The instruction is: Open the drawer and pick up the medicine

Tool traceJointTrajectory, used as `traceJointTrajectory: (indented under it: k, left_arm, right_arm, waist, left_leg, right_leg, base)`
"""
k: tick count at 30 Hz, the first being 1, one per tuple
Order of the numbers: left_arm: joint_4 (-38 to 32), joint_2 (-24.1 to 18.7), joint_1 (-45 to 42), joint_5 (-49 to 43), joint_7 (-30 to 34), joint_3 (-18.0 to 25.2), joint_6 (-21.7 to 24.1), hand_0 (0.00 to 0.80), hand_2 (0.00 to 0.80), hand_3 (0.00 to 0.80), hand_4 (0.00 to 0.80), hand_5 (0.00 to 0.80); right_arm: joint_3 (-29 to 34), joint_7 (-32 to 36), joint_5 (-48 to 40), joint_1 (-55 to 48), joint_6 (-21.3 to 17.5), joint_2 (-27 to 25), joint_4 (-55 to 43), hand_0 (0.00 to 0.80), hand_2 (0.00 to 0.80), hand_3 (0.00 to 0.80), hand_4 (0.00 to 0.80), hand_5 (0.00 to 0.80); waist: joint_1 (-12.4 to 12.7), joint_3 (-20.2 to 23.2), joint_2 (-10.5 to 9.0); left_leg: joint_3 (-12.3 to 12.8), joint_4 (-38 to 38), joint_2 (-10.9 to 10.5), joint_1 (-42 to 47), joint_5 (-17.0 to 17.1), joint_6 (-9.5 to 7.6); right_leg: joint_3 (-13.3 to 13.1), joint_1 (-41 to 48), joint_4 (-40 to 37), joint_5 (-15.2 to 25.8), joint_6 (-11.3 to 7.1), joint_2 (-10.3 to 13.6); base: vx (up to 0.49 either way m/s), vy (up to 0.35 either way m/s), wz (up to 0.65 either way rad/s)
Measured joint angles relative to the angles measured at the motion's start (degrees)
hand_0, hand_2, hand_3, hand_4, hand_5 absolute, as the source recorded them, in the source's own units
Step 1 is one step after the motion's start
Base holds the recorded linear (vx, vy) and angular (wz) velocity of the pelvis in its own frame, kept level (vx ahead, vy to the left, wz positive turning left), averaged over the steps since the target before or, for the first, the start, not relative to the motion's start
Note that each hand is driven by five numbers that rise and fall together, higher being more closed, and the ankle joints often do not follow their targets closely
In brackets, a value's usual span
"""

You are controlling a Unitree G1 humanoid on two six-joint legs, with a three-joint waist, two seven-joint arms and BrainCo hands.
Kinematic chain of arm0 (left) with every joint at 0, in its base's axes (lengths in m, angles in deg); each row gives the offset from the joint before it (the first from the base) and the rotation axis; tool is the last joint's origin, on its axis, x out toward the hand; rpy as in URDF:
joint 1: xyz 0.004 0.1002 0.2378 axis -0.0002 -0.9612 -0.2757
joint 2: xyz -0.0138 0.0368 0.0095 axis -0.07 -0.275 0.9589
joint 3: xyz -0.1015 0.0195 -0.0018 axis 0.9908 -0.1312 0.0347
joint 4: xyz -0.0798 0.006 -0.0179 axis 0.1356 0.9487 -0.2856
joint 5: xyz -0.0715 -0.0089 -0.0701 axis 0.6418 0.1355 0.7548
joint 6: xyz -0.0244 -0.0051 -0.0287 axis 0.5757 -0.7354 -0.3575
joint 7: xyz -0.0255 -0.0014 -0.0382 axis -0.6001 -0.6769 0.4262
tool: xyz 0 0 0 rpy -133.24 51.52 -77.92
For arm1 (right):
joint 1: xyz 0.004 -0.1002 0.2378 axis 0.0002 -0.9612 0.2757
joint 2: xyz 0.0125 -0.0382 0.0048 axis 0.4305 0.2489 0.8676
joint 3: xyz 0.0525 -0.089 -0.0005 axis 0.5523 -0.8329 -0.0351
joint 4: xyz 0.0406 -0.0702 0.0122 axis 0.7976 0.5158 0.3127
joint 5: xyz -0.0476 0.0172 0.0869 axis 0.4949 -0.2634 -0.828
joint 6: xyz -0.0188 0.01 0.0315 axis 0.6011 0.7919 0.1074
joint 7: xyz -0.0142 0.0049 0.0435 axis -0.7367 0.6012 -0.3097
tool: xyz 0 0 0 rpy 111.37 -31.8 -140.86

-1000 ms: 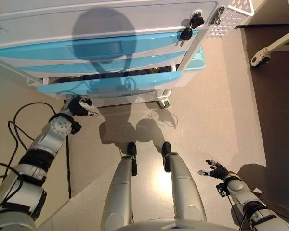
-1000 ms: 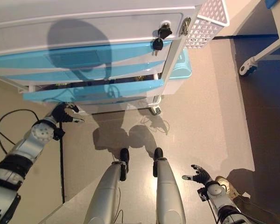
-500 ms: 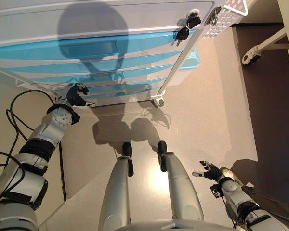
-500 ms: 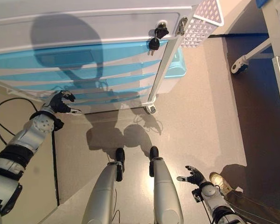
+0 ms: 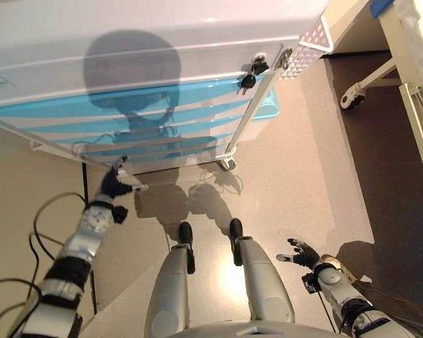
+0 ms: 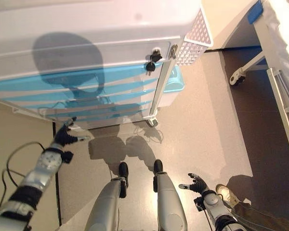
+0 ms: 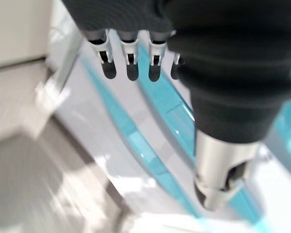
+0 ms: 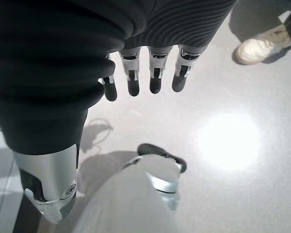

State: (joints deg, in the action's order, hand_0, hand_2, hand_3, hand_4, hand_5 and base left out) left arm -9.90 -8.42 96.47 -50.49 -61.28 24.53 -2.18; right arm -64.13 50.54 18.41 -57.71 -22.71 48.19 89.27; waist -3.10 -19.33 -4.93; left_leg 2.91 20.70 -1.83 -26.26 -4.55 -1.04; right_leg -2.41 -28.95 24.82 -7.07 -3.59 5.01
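A white cart carries a stack of blue drawers, and every front lies flush. No medicine shows in any view. My left hand hangs open in front of the cart's lower left corner, a little apart from it. Its straight fingers point at the blue drawer fronts and hold nothing. My right hand is open low on the right over the floor, fingers spread and empty.
Black keys hang from the lock at the cart's top right. A white perforated basket hangs on its right side, with a light-blue bin below. A wheeled bed frame stands at right. A person's shoe is beside my right hand.
The drawer that stood out a second ago now lies flush with the others. My left hand is still close to the cart. The whole view has shifted, showing more of the cart's top.
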Motion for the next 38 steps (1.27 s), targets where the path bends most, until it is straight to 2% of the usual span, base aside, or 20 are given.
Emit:
traceJointTrajectory:
  k: [1, 2, 6, 8, 10, 12, 15, 17, 20, 24, 30, 38]
  left_arm:
    - [-0.2, 0.5, -0.8, 0.8, 0.3, 0.3, 0.2, 0.0, 0.0, 0.0, 0.0, 0.0]
    - [-0.9, 3.5, -4.1, 3.7, 1.3, 2.6, 0.6, 0.0, 0.0, 0.0, 0.0, 0.0]
    - [0.4, 5.1, -10.0, 6.1, 4.9, 2.2, 1.4, 0.0, 0.0, 0.0, 0.0, 0.0]
    - [3.6, 6.8, -11.0, 6.5, 5.6, 2.5, 1.4, 0.0, 0.0, 0.0, 0.0, 0.0]
    - [11.4, 10.1, -11.2, 6.5, 5.8, 2.9, 1.1, 0.0, 0.0, 0.0, 0.0, 0.0]
    - [13.8, 11.1, -12.9, 5.6, 6.3, 1.3, 0.9, 0.0, 0.0, 0.0, 0.0, 0.0]
    - [19.3, 12.4, -13.0, 0.7, 6.3, 0.6, 0.4, 0.0, 0.0, 0.0, 0.0, 0.0]
    - [25.6, 13.7, -13.0, -1.5, 6.2, 0.6, -0.3, 0.0, 0.0, 0.0, 0.0, 0.0]
    - [29.7, 14.6, -13.3, -3.3, 5.6, 0.3, -1.0, 0.0, 0.0, 0.0, 0.0, 0.0]
    - [29.7, 15.3, -14.9, -6.5, 5.7, -0.6, -1.0, 0.0, 0.0, 0.0, 0.0, 0.0]
    - [32.9, 16.9, -17.7, -7.7, 5.7, -0.6, -1.2, 0.0, 0.0, 0.0, 0.0, 0.0]
    - [33.3, 17.1, -17.5, -9.9, 5.6, -1.6, -1.3, 0.0, 0.0, 0.0, 0.0, 0.0]
  right_arm:
    - [0.0, -0.1, 0.0, 0.0, 0.0, 0.1, 0.1, 0.0, 0.0, 0.0, 0.0, 0.0]
    - [0.9, -0.1, 0.0, -0.1, 0.0, 0.4, 0.5, 0.0, 0.0, 0.0, 0.0, 0.0]
    - [2.1, -0.5, 0.6, -1.0, 0.1, 0.3, 1.2, 0.0, 0.0, 0.0, 0.0, 0.0]
    - [2.3, -0.9, 1.1, -1.7, 0.1, 0.1, 1.4, 0.0, 0.0, 0.0, 0.0, 0.0]
    - [2.2, -0.9, 1.6, -1.8, 0.1, 0.4, 2.4, 0.0, 0.0, 0.0, 0.0, 0.0]
    - [2.2, -1.1, 2.1, -2.0, 0.2, 0.5, 3.0, 0.0, 0.0, 0.0, 0.0, 0.0]
    - [2.2, -1.4, 2.4, -2.4, 0.3, 1.4, 3.8, 0.0, 0.0, 0.0, 0.0, 0.0]
    - [2.2, -1.5, 2.6, -3.1, 0.3, 2.9, 5.5, 0.0, 0.0, 0.0, 0.0, 0.0]
    - [1.7, -1.7, 2.8, -4.1, 0.4, 4.3, 7.1, 0.0, 0.0, 0.0, 0.0, 0.0]
    - [0.7, -1.6, 4.1, -6.3, 0.5, 4.5, 7.9, 0.0, 0.0, 0.0, 0.0, 0.0]
    - [3.2, -0.8, 1.5, -10.0, 1.0, 5.5, 9.6, 0.0, 0.0, 0.0, 0.0, 0.0]
    - [3.6, -0.8, 0.3, -11.5, 1.1, 5.9, 9.9, 0.0, 0.0, 0.0, 0.0, 0.0]
  waist:
    - [0.3, 0.0, 0.04]
    - [1.0, 0.0, 0.3]
    - [1.0, 0.7, 1.76]
    - [1.2, 2.2, 3.11]
    - [1.1, 4.3, 4.82]
    - [1.0, 6.4, 5.78]
    - [1.0, 7.9, 5.84]
    - [0.9, 11.0, 5.04]
    - [1.0, 14.0, 4.0]
    - [2.7, 15.2, 3.54]
    - [2.6, 17.1, 4.66]
    - [2.5, 17.9, 4.46]
  left_leg:
    - [-0.1, -0.6, 0.0, 0.6, 0.2, 0.04]
    - [-0.1, -3.3, 0.1, 3.0, 1.3, 0.11]
    - [-1.0, -11.1, 0.3, 10.9, 3.8, 0.39]
    - [-1.5, -13.8, 0.3, 13.2, 4.5, 0.48]
    - [-1.6, -17.1, 0.6, 16.8, 5.7, 0.62]
    - [-1.8, -18.5, 0.9, 18.2, 5.9, 0.88]
    - [-3.0, -20.5, 1.5, 22.0, 6.2, 1.4]
    - [-3.3, -21.9, 1.9, 24.4, 6.3, 1.94]
    - [-4.3, -22.5, 2.5, 26.1, 6.0, 2.57]
    - [-4.7, -23.0, 2.6, 28.9, 5.9, 3.03]
    - [-5.3, -24.0, 2.8, 30.8, 6.0, 3.06]
    - [-5.9, -24.3, 2.8, 30.7, 6.3, 2.99]
  right_leg:
    - [0.1, 0.6, -0.6, 0.2, 0.03, 0.0]
    - [0.3, 2.9, -3.1, 1.0, 0.02, -0.1]
    - [1.9, 11.0, -10.7, 2.9, 0.02, 0.0]
    - [3.0, 13.3, -13.0, 3.3, -0.08, 0.0]
    - [3.2, 16.8, -16.2, 4.2, 0.14, -0.5]
    - [3.5, 19.1, -18.4, 5.1, 0.46, -1.0]
    - [5.0, 24.2, -21.8, 5.6, 0.77, -1.6]
    - [5.5, 26.9, -24.0, 5.7, 0.89, -2.0]
    - [6.4, 29.9, -26.4, 5.8, 1.17, -2.8]
    - [7.1, 33.8, -28.7, 6.4, 1.83, -3.0]
    - [8.0, 35.8, -29.1, 6.5, 1.87, -3.1]
    - [8.3, 35.7, -29.2, 6.5, 1.88, -3.0]
  base:
    - [0.072, -0.058, -0.01]
    - [0.075, -0.063, 0.01]
    - [0.078, -0.073, 0.11]
    - [0.064, -0.084, 0.14]
    - [0.065, -0.056, 0.02]
    - [0.078, -0.061, 0.0]
    - [0.089, -0.057, 0.18]
    - [0.083, -0.043, 0.11]
    - [0.087, -0.061, 0.15]
    - [0.065, -0.025, 0.09]
    - [0.03, 0.007, 0.06]
    - [0.0, 0.003, 0.01]
